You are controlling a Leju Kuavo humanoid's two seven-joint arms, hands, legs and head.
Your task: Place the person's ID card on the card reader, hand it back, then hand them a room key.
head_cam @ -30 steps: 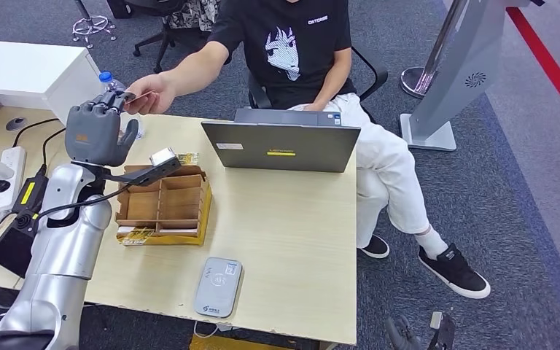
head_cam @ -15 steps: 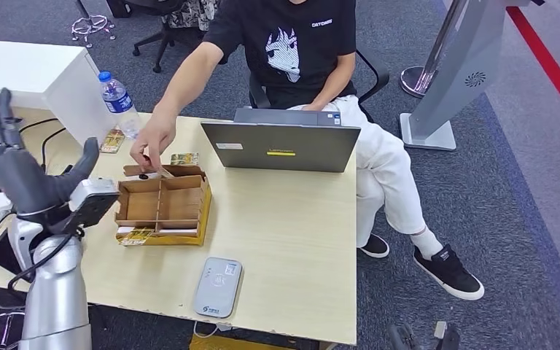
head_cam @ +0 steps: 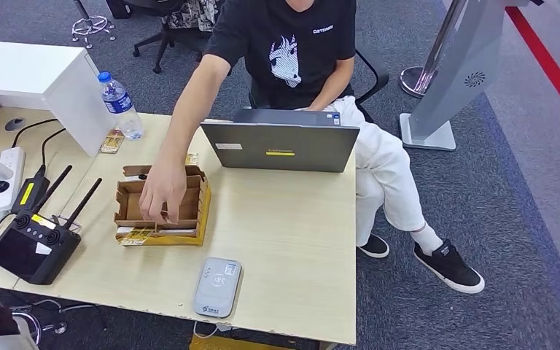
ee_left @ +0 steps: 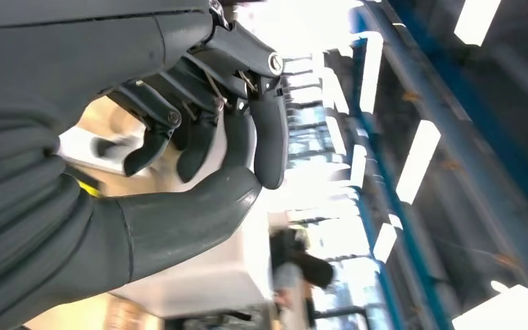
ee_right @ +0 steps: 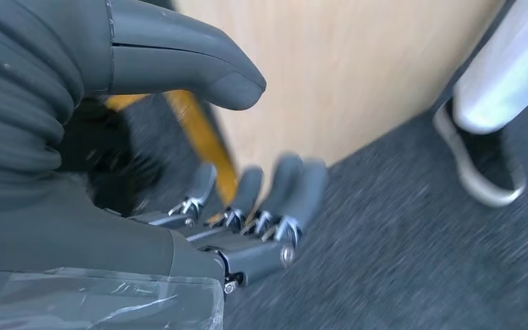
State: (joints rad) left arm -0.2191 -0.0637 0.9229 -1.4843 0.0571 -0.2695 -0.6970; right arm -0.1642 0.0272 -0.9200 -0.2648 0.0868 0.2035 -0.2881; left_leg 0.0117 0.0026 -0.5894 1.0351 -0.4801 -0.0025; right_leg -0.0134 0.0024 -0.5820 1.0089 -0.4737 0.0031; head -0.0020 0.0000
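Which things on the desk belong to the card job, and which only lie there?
Job: card reader; cardboard box with compartments, where the person's hand reaches.
Lying about: laptop; water bottle; black remote controller; power strip.

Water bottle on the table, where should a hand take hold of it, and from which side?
Probably around the middle of the water bottle, at its blue label. It stands upright, so a sideways wrap around its round body suits it. Come from the side facing the laptop, since the white cabinet stands close on its other side.
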